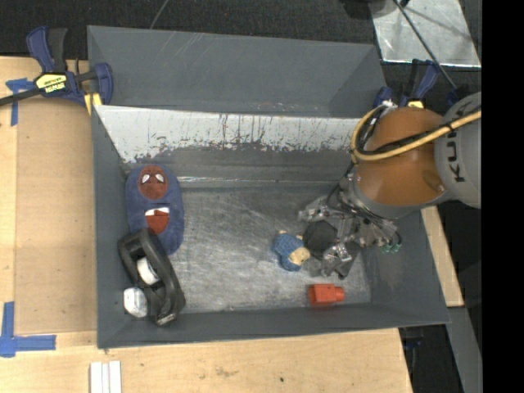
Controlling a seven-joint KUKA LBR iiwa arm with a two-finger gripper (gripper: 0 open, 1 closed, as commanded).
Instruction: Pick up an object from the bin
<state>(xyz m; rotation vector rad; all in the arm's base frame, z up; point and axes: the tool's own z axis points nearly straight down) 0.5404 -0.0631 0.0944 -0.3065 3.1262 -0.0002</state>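
gripper (332, 242) low beside small blue toy (286, 250), red block (327, 294) near

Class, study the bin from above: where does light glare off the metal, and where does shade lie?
Camera view: glare whitens the bin's far wall; a soft sheen lies on the floor at its middle; the near wall lies in shade; the orange cover above the gripper is lit from above.
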